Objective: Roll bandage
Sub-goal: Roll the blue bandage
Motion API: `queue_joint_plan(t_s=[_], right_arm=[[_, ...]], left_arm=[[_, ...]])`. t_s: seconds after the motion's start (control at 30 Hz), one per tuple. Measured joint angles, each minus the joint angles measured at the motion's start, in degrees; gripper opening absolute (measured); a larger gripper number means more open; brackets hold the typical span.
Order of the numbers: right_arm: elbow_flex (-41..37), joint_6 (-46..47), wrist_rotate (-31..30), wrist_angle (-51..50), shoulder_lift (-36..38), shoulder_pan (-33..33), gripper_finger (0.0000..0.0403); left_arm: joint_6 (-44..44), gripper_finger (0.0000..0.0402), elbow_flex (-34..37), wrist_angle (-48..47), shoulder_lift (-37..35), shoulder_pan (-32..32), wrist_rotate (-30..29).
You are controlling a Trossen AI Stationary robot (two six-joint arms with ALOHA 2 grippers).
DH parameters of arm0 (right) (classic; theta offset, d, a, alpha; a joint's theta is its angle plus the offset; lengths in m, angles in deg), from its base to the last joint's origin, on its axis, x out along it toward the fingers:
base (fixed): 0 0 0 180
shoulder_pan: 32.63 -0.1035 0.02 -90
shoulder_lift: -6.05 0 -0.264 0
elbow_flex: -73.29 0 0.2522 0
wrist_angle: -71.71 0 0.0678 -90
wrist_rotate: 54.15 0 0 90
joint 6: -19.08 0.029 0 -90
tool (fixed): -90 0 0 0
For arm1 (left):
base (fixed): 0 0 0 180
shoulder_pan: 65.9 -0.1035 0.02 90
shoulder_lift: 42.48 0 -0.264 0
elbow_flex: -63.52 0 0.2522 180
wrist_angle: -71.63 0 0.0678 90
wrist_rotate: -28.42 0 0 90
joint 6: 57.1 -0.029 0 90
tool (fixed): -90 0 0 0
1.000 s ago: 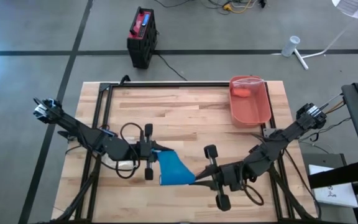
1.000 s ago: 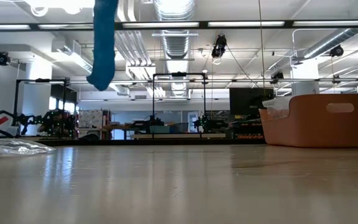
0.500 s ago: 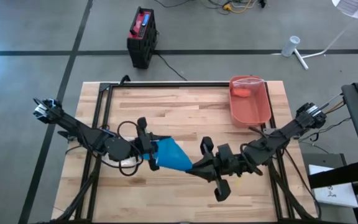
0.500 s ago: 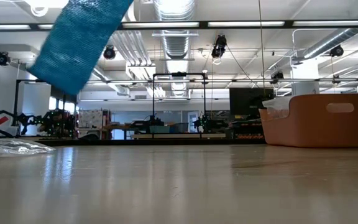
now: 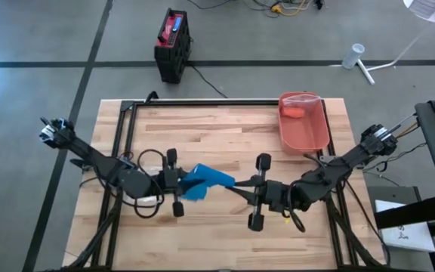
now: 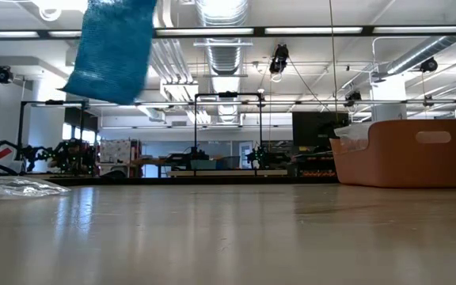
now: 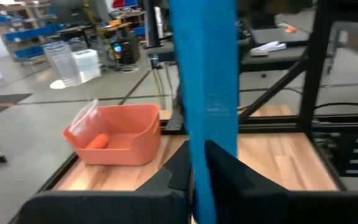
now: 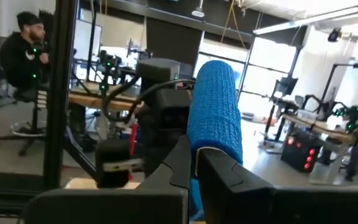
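A blue bandage (image 5: 205,181) is held in the air between my two grippers over the middle of the wooden table (image 5: 225,136). In the low view its lower end (image 6: 111,49) hangs well above the tabletop. My left gripper (image 5: 181,185) is shut on the bandage's left part. My right gripper (image 5: 234,187) is shut on its right end. In the left wrist view the bandage (image 7: 207,74) shows as a flat strip. In the right wrist view it (image 8: 216,106) shows as a rounded, rolled-looking band. My left gripper pinches the bandage strip (image 7: 202,140) between its two fingers, coming level from the table's left. The strip runs on past the fingertips toward the other arm, lifted clear of the table. My right gripper pinches the bandage's right end (image 8: 199,144) between its two fingers, coming level from the table's right. The bandage curves over past the fingertips, clear of the table; how many layers, I cannot tell.
An orange bin (image 5: 304,121) with an orange object and a clear bag stands at the far right; it also shows in the low view (image 6: 402,150). A clear plastic bag (image 6: 18,187) lies at the left. A black frame (image 5: 202,103) borders the table. A person (image 8: 27,53) sits beyond it.
My right gripper has gone toward the table's far edge and turned about, carrying the bandage's right end. The bandage has shifted toward the far edge and turned from edge-on to broad face in the low view, staying clear of the table. My left gripper has tipped slightly.
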Motion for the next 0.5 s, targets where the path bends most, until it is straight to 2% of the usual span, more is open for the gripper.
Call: queue_joint_plan(t_s=[0.17,0.33,0.5], right_arm=[[0.0,4.23,0.61,-0.11,0.0,-0.11,0.0008],[0.0,12.43,7.83,-0.87,0.69,-0.11,0.0008],[0.0,13.86,7.3,-5.96,2.39,-0.09,0.0008]], left_arm=[[-0.47,0.0033,0.0,-0.58,-1.29,0.64,0.3],[-0.47,0.0033,0.0,-2.99,-2.44,0.64,0.26],[-0.09,0.0029,-0.02,-3.09,-2.76,0.85,0.91]])
